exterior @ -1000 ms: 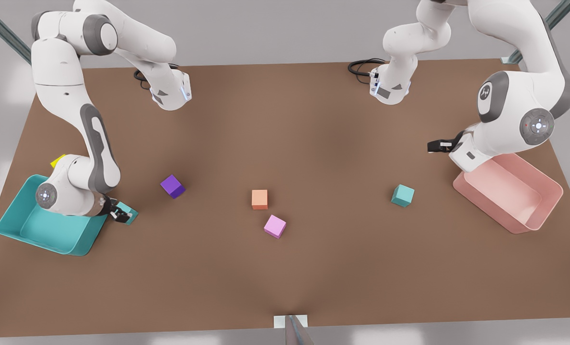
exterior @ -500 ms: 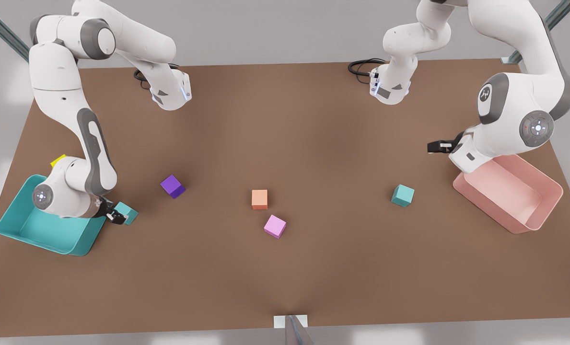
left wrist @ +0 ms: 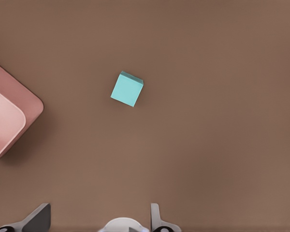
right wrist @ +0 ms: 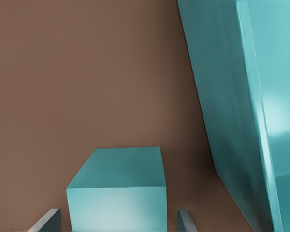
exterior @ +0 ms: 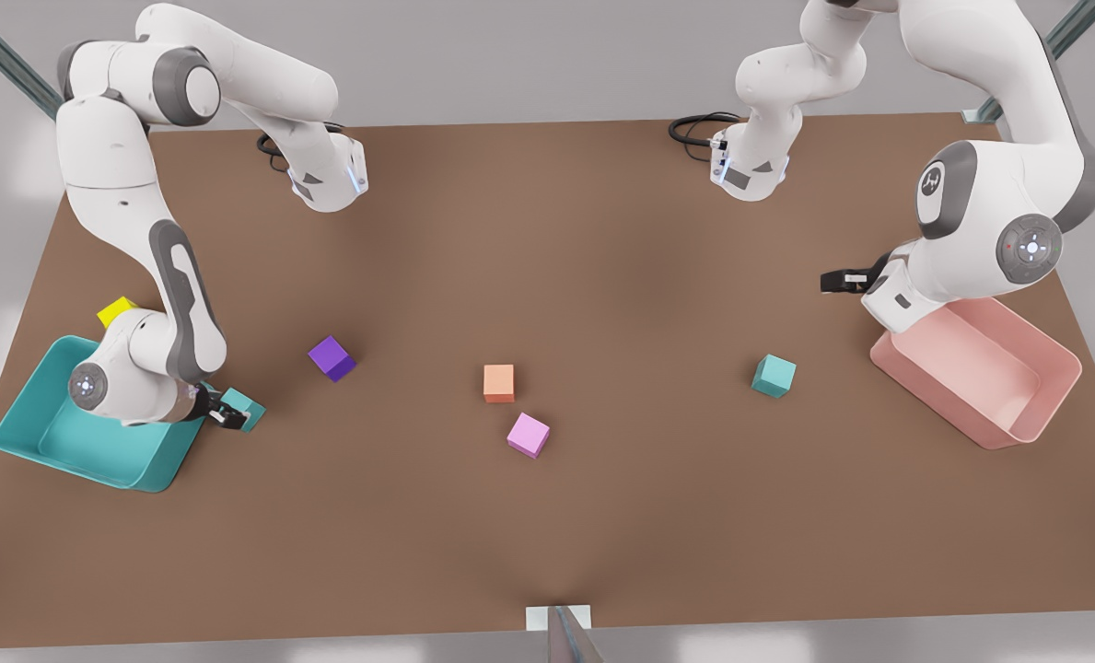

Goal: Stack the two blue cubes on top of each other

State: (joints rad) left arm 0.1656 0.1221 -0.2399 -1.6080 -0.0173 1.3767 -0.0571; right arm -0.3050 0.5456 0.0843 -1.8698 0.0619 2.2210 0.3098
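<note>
One blue cube (exterior: 244,406) sits on the brown table right beside the teal bin, at the front view's left. My right gripper (exterior: 227,414) is low over it and open, with one finger on each side of the cube (right wrist: 116,193) and a small gap at both fingers (right wrist: 50,220). The other blue cube (exterior: 774,376) lies alone toward the front view's right. My left gripper (exterior: 844,279) hangs high near the pink bin, open and holding nothing, and its wrist view looks down on that cube (left wrist: 127,89).
The teal bin (exterior: 50,442) almost touches the right gripper's cube; its wall (right wrist: 232,96) rises close by. A pink bin (exterior: 980,368) stands at the front view's right. Purple (exterior: 331,357), orange (exterior: 499,383) and pink (exterior: 528,435) cubes lie mid-table. A yellow cube (exterior: 116,311) sits behind the teal bin.
My right arm has shifted a little, drawing its gripper slightly toward the teal bin. The cube between its fingers has not moved. The left arm has stayed still.
</note>
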